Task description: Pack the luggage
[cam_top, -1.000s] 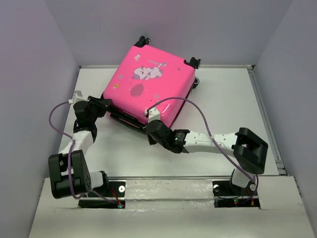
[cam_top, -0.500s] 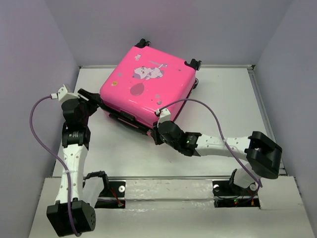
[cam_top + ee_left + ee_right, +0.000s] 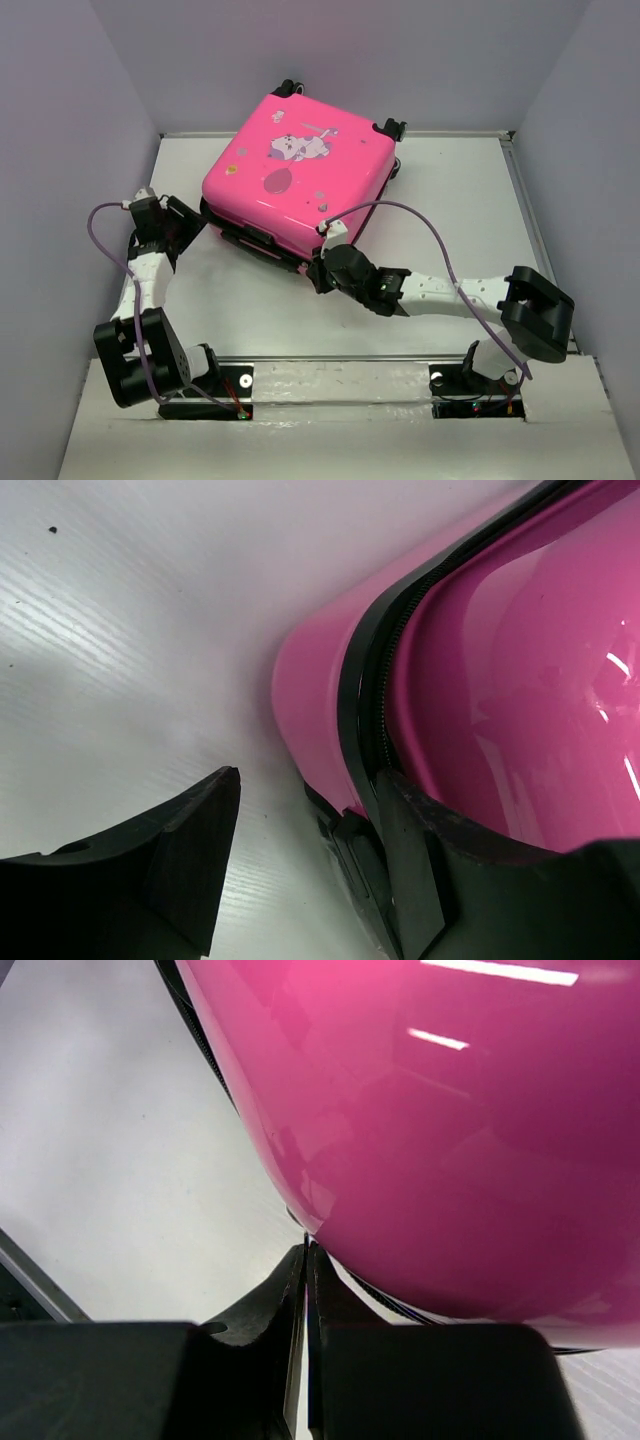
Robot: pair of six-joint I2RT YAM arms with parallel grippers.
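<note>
The hot-pink luggage (image 3: 300, 170) lies flat and closed at the back middle of the table, cartoon print up. My left gripper (image 3: 185, 222) is open at its near-left corner. In the left wrist view (image 3: 305, 790) one finger (image 3: 410, 860) rests against the black zipper trim (image 3: 365, 680) and the other is over bare table. My right gripper (image 3: 322, 268) is at the near corner of the luggage (image 3: 450, 1110). Its fingers (image 3: 305, 1250) are pressed shut, with nothing visible between the tips.
The white table (image 3: 450, 200) is walled on the left, back and right. Black wheels (image 3: 390, 127) stick out at the luggage's far side. Purple cables loop over both arms. A raised rail (image 3: 340, 357) runs along the near edge.
The left arm folded back towards its base and its gripper shifted slightly along the luggage's left corner. The right gripper has stayed at the near corner. The luggage has barely moved.
</note>
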